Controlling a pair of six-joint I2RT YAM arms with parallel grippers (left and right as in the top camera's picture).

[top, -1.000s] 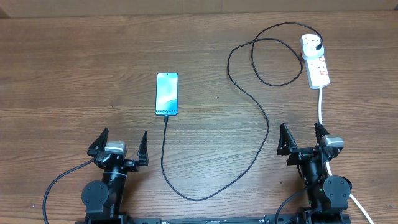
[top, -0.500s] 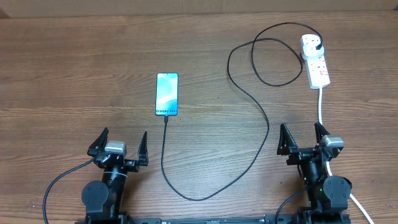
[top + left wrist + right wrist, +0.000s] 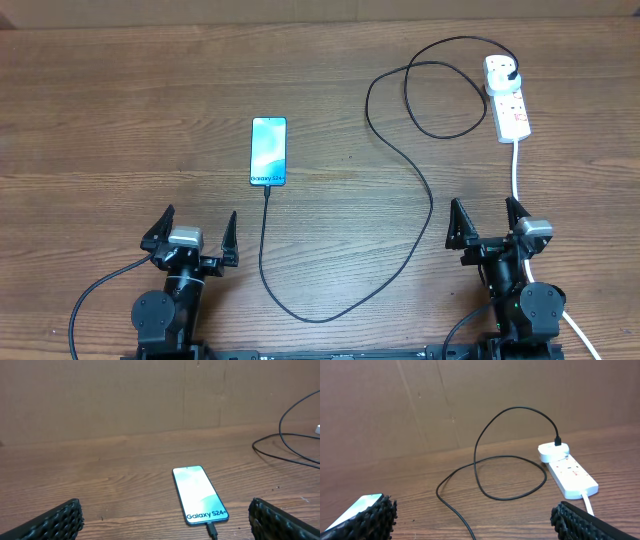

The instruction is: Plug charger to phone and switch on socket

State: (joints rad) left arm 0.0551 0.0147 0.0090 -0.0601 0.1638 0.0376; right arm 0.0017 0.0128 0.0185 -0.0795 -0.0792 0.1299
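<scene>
The phone (image 3: pixel 268 151) lies flat on the wooden table, screen lit with "Galaxy S24+" text; it also shows in the left wrist view (image 3: pixel 200 494). The black charger cable (image 3: pixel 415 180) has its tip in the phone's near end (image 3: pixel 213 530) and loops right to its black plug (image 3: pixel 512 74) seated in the white charger block on the white socket strip (image 3: pixel 510 103), also in the right wrist view (image 3: pixel 567 470). My left gripper (image 3: pixel 190 240) is open and empty, well short of the phone. My right gripper (image 3: pixel 490 228) is open and empty, short of the strip.
The strip's thick white cord (image 3: pixel 517 175) runs down toward my right arm. A brown cardboard wall (image 3: pixel 150 395) stands behind the table. The cable's loops (image 3: pixel 507 477) lie across the right half of the table.
</scene>
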